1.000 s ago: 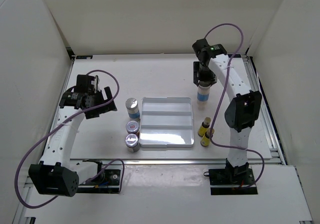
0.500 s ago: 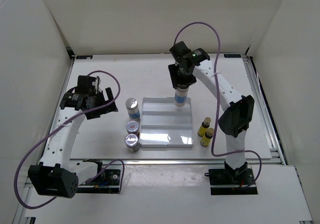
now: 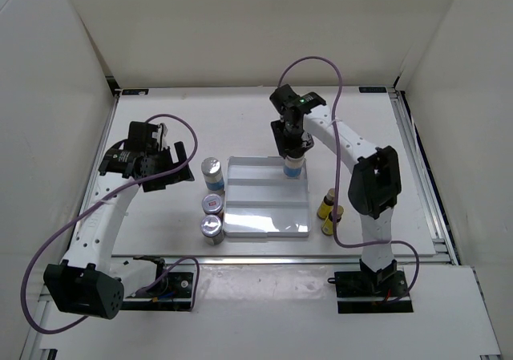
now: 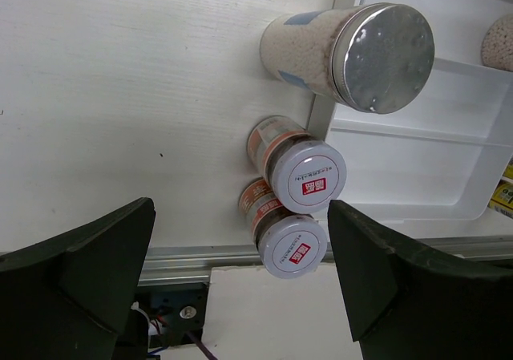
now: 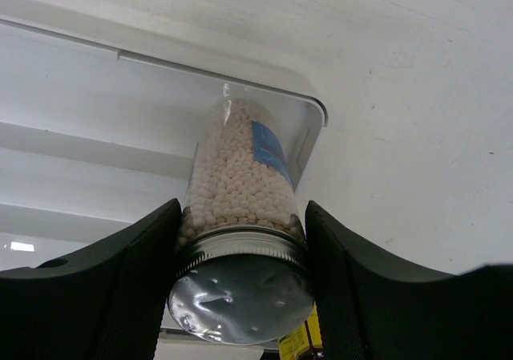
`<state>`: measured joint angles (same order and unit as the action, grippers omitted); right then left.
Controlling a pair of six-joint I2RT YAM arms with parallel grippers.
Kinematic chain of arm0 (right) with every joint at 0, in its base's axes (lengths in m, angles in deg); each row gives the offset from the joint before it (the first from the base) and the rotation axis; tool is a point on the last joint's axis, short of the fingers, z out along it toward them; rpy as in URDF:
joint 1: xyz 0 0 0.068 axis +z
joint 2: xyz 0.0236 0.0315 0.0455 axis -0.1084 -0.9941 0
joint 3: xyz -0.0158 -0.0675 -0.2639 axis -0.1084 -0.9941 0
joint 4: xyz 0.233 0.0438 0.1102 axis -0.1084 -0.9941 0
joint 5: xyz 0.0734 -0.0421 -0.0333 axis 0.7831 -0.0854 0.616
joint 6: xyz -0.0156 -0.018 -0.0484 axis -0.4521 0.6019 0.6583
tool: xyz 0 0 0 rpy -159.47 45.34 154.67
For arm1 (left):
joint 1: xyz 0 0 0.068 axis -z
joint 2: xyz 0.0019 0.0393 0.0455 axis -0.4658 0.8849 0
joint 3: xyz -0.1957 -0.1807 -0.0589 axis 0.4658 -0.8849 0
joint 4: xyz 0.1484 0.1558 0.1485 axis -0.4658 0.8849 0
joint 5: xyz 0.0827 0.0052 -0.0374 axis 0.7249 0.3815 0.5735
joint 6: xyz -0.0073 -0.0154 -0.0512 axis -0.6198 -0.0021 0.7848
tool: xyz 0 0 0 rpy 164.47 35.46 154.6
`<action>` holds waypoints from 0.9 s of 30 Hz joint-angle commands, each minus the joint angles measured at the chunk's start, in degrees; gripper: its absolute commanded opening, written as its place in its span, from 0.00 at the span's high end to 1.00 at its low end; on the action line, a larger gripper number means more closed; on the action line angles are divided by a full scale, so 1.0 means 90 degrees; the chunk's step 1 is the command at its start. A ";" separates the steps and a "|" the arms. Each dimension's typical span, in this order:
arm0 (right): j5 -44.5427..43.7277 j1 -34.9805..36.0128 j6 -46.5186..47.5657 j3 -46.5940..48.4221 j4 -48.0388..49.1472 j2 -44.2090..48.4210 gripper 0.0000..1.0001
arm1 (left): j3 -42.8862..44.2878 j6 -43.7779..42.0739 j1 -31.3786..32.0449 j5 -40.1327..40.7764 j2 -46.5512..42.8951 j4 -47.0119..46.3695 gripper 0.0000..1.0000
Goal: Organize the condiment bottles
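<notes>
One tall silver-capped, blue-white-labelled bottle (image 5: 240, 175) sits clamped in the right gripper (image 3: 289, 145) at the far right corner of the white ridged tray (image 3: 264, 216) — touching down, maybe. Left gripper (image 3: 166, 167) spread wide, off to the left.

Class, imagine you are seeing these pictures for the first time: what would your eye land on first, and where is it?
The right pincer grips a tall bottle of white pellets in the far right corner of the white tray. Left of the tray, another tall bottle and two red-labelled jars stand in a row, with the open left pincer hovering to their left.
</notes>
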<state>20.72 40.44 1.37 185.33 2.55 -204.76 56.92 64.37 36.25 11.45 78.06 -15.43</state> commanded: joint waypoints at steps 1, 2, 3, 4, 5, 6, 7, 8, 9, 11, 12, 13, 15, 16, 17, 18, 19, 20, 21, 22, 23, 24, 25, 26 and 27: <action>-0.0220 0.0094 -0.0007 -0.0181 0.0203 0.0150 0.92 | 0.0040 0.0004 0.0023 -0.0143 -0.0083 -0.0040 0.00; -0.0279 0.0095 -0.0007 -0.0113 0.0202 0.0227 0.81 | 0.0040 0.0072 0.0023 -0.0143 -0.0025 -0.0040 0.00; -0.0338 0.0095 -0.0007 -0.0113 0.0134 0.0344 0.52 | 0.0098 0.0072 0.0023 -0.0143 -0.0024 -0.0040 0.00; -0.0406 0.0095 -0.0007 -0.0035 0.0133 0.0413 0.42 | 0.0099 0.0072 0.0023 -0.0143 -0.0024 -0.0040 0.00; -0.0407 0.0095 -0.0007 -0.0035 0.0133 0.0559 0.35 | 0.0099 0.0130 0.0023 -0.0056 -0.0024 -0.0040 0.00; -0.0532 0.0095 -0.0007 0.0052 0.0133 0.0637 0.23 | 0.0099 0.0131 0.0023 -0.0056 -0.0024 -0.0040 0.00; -0.0708 0.0095 -0.0007 0.0237 -0.0031 0.0706 0.17 | 0.0186 0.0131 0.0023 0.0031 -0.0024 -0.0040 0.00; -0.0796 0.0095 -0.0114 0.0384 -0.0110 0.0852 0.10 | 0.0274 0.0131 0.0023 0.0090 -0.0024 -0.0040 0.00; -0.0797 0.0095 -0.0173 0.0540 -0.0188 0.0921 0.05 | 0.0333 0.0131 0.0023 0.0188 -0.0024 -0.0040 0.00; -0.0797 0.0153 -0.0173 0.0988 -0.0247 0.1164 0.00 | 0.0518 0.0131 0.0023 0.0392 -0.0024 -0.0040 0.00; -0.0701 0.0153 -0.0106 0.1068 -0.0247 0.1233 0.00 | 0.0519 0.0131 0.0023 0.0452 -0.0024 -0.0040 0.00; -0.0700 0.0153 -0.0105 0.1137 -0.0247 0.1302 0.00 | 0.0693 0.0189 0.0023 0.0530 -0.0024 -0.0040 0.00; -0.0642 0.0153 -0.0202 0.1195 -0.0189 0.1380 0.00 | 0.0753 0.0190 0.0091 0.0530 -0.0082 -0.0108 0.00; -0.0554 0.0153 -0.0048 0.1196 -0.0189 0.1380 0.00 | 0.0830 0.0190 0.0092 0.0463 -0.0083 -0.0244 0.00; -0.0437 0.0153 0.0070 0.1322 -0.0189 0.1380 0.00 | 0.0831 0.0190 0.0179 0.0462 -0.0083 -0.0362 0.00; -0.0436 0.0153 0.0071 0.1468 -0.0276 0.1322 0.00 | 0.0889 0.0122 0.0315 0.0462 -0.0083 -0.0479 0.00; -0.0494 0.0153 0.0071 0.1759 -0.0335 0.1322 0.00 | 0.0890 0.0121 0.0403 0.0462 -0.0025 -0.0712 0.00; -0.0581 0.0153 0.0138 0.1849 -0.0335 0.1322 0.00 | 0.0890 0.0015 0.0549 0.0462 0.0121 -0.0792 0.00; -0.0582 0.0153 0.0197 0.1918 -0.0335 0.1322 0.00 | 0.0890 -0.0083 0.0551 0.0462 0.0123 -0.0870 0.00; -0.0669 0.0153 0.0256 0.1919 -0.0248 0.1322 0.00 | 0.0948 -0.0084 0.0647 0.0462 0.0335 -0.0929 0.00; -0.0670 0.0153 0.0314 0.1996 -0.0247 0.1322 0.00 | 0.0948 -0.0161 0.0648 0.0462 0.0463 -0.0987 0.00; -0.0796 0.0153 0.0315 0.1997 -0.0151 0.1322 0.00 | 0.0948 -0.0162 0.0735 0.0462 0.0600 -0.1065 0.00; -0.0875 0.0153 0.0315 0.1997 -0.0150 0.1380 0.00 | 0.1035 -0.0162 0.0862 0.0462 0.0746 -0.1066 0.00; -0.0875 0.0153 0.0383 0.1997 -0.0150 0.1380 0.00 | 0.1036 -0.0162 0.0940 0.0462 0.1018 -0.1124 0.00; -0.0875 0.0153 0.0383 0.2055 -0.0150 0.1380 0.00 | 0.1123 -0.0162 0.1019 0.0520 0.1156 -0.1124 0.00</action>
<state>14.84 41.60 3.09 201.59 0.87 -192.58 64.84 63.93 43.62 15.26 84.90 -22.99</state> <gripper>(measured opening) 0.998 0.995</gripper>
